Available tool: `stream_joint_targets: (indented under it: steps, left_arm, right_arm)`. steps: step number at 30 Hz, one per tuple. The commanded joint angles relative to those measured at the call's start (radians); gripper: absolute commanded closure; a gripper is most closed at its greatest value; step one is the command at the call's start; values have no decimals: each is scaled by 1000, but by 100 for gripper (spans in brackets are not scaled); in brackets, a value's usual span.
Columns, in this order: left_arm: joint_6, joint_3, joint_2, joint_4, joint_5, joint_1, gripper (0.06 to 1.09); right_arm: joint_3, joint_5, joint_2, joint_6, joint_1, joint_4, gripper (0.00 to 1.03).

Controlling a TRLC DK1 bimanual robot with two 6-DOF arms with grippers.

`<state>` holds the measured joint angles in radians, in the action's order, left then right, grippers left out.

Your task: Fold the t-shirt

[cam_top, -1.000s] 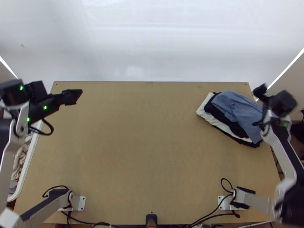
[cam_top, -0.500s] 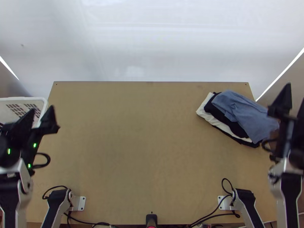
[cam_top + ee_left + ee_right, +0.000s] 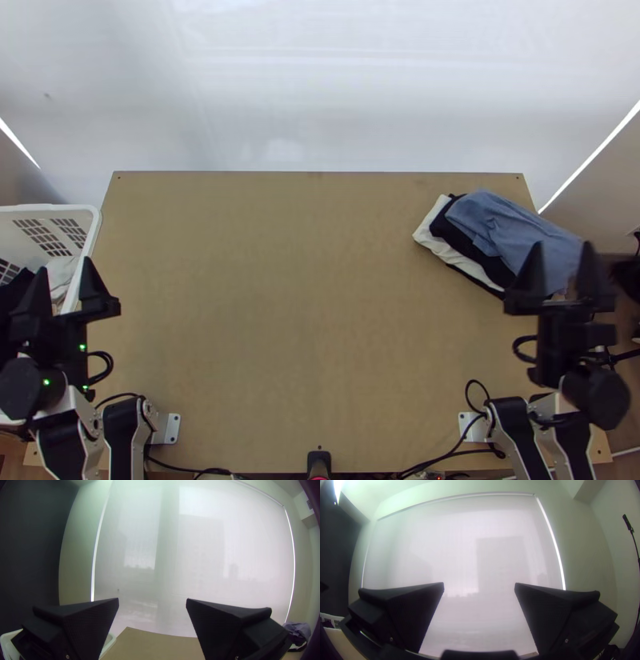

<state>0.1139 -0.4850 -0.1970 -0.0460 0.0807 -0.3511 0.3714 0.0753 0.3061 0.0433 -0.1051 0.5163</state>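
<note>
In the top view my left gripper (image 3: pixel 64 276) is open over the table's left edge, partly above the basket. My right gripper (image 3: pixel 564 260) is open at the right, its fingertips over the near end of a pile of cloth. That pile lies at the table's far right: a bunched blue-grey cloth (image 3: pixel 512 232) on top of folded black cloth (image 3: pixel 464 244) and white cloth (image 3: pixel 428 232). The left wrist view shows my left gripper (image 3: pixel 152 599) with bare space between wide fingers. In the right wrist view my right gripper (image 3: pixel 479 583) likewise holds nothing.
A white basket (image 3: pixel 94 232) with cloth in it stands beyond the table's left edge. The bare wooden table (image 3: pixel 312 304) lies between the arms. A black object (image 3: pixel 319 462) sits at the near edge, and cables (image 3: pixel 440 456) run by both bases.
Both arms have drawn back toward the near side. The left gripper has turned from pointing right to pointing up the picture; the right one has swung round and now overlaps the pile's near end.
</note>
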Motion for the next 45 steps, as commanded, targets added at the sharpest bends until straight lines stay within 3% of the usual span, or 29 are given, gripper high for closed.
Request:
stream_joint_targets:
  steps: [1,7,23,45]
  left_arm:
    - [-37,125,108,41,-2,-9,10]
    - [-95,237,199,84,-4,-3,11]
    - [-138,431,200,46,-6,-19,10]
    - [-126,467,197,37,-19,21,10]
  right_arm:
    - [-210,-2,-128,-49,-79,30,5]
    - [-364,-9,-294,-88,-120,16,5]
    - [-368,-9,-308,-68,-157,-463,5]
    - [-364,-11,-306,-95,-156,-515,5]
